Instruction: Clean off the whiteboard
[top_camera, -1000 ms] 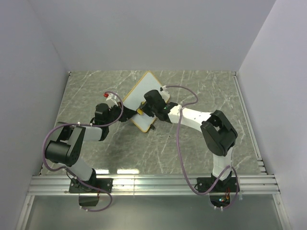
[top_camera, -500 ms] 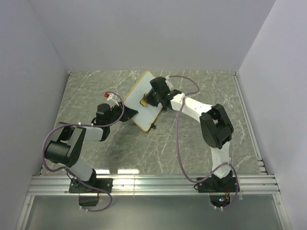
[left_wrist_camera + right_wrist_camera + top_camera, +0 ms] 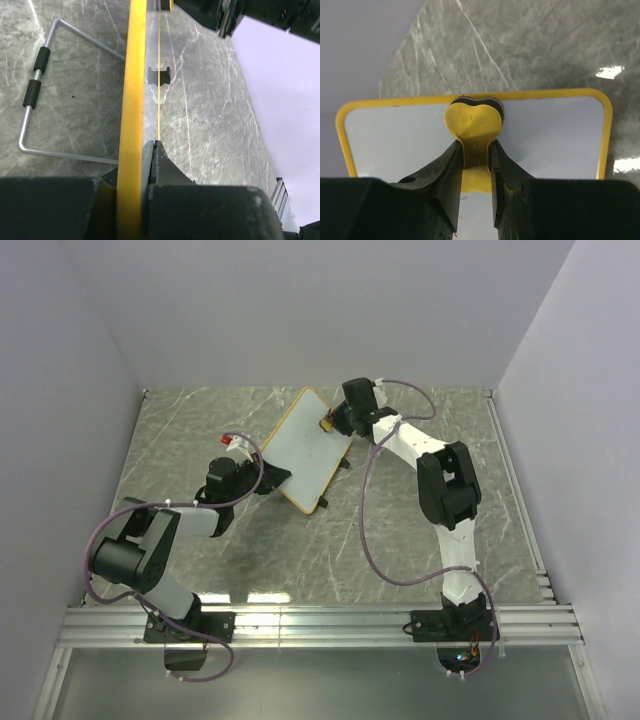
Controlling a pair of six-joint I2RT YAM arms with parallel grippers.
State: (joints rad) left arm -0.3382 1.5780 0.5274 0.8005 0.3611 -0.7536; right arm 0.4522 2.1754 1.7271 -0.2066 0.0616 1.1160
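Note:
The whiteboard (image 3: 305, 452), white with a yellow rim, sits tilted at the table's middle back. My left gripper (image 3: 272, 478) is shut on its near left edge; the left wrist view shows the rim (image 3: 131, 100) edge-on, clamped between my fingers (image 3: 165, 167). My right gripper (image 3: 330, 424) is shut on the yellow eraser (image 3: 325, 424) at the middle of the board's far edge. In the right wrist view the eraser (image 3: 472, 122) presses on the white face (image 3: 395, 135) just below the far rim, with my gripper (image 3: 476, 150) pinching its waist. Faint red marks (image 3: 462, 197) show between the fingers.
A bent metal wire stand with black sleeves (image 3: 31, 95) lies on the marble table (image 3: 180, 430) under the board. A black clip (image 3: 159, 76) sits on the board's edge. Grey walls close in the back and both sides.
My right gripper has slid the eraser across the board from its near lower part to the middle of the far edge. The board has swung a little; my left gripper has kept its hold.

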